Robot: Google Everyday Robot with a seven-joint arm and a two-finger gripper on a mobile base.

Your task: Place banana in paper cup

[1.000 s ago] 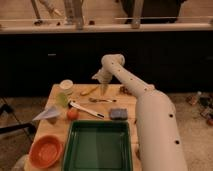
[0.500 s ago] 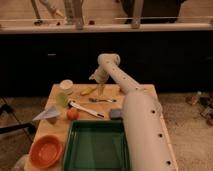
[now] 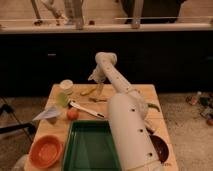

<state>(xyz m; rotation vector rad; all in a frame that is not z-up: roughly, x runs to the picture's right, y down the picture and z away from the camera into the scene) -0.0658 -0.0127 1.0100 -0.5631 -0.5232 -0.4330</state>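
Trouble is likeliest at the pick itself: the banana (image 3: 88, 91) lies flat on the table (image 3: 140, 92) in the upper middle of the frame. It is a small curved thing that may roll or skid sideways if the fingers come down off-centre, and it could be nudged toward the white-handled utensil (image 3: 85, 108) lying just below it. After that, the paper cup (image 3: 66, 86), standing left of the banana near the table's upper left corner, looks light and narrow. A fruit lowered at a slant might catch the rim and tip it, or knock the light green cup (image 3: 62, 99) just below it. As for the hand (image 3: 97, 84), it hangs just above the banana's right end with its jaws spread wide, holding nothing; whether a fingertip touches the fruit cannot be told
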